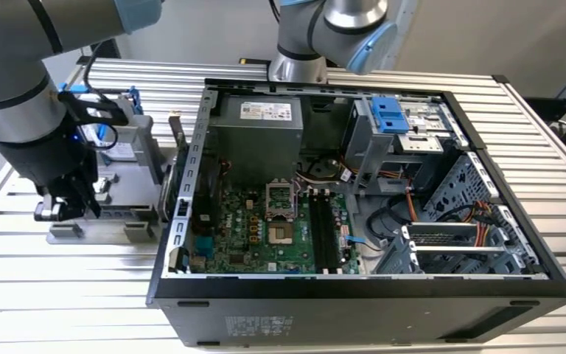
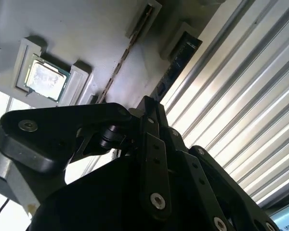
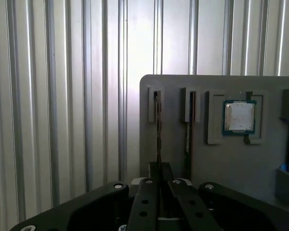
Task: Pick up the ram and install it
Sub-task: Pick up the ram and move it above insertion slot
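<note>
At the grey holder [image 3: 231, 166], the tool [image 3: 159, 166] is clamped on the ram [image 3: 157, 127] held edgewise just above its slot.

One end of the ram [image 3: 158, 130] hidden behind the claw [image 3: 159, 166]

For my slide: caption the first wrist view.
Black pincer holding a thin dark ram stick just above a grey slotted holder.

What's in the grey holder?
On edge in a slot: a dark ram stick. In a recess: a square silver processor chip. Black hand holds a second stick above its slot.
</note>
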Controlling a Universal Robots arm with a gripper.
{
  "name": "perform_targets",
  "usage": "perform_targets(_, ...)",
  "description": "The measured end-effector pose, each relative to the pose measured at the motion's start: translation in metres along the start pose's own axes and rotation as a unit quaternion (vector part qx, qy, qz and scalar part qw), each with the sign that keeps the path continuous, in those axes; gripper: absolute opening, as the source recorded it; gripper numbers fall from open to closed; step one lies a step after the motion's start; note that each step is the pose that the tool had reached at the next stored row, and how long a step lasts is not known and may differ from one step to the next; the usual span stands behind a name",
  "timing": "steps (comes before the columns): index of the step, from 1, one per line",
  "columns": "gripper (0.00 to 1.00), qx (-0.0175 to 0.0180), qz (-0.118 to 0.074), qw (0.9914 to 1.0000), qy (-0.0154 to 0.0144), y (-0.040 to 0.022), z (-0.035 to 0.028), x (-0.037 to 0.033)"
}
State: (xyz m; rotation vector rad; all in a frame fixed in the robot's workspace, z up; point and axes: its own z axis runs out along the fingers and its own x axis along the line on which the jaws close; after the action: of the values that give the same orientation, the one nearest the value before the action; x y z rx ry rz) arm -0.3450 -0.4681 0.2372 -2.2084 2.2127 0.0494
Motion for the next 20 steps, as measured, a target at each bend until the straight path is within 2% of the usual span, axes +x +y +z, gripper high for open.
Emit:
perform_targets(6, 0.0, 0.0, 0.0, 1.0, 0.0, 0.0001, -0.0123, -0.0004)
perform_targets(20, 0.0, 0.0, 0.0, 1.0, 0.0, 0.0005, -0.0457, -0.0015)
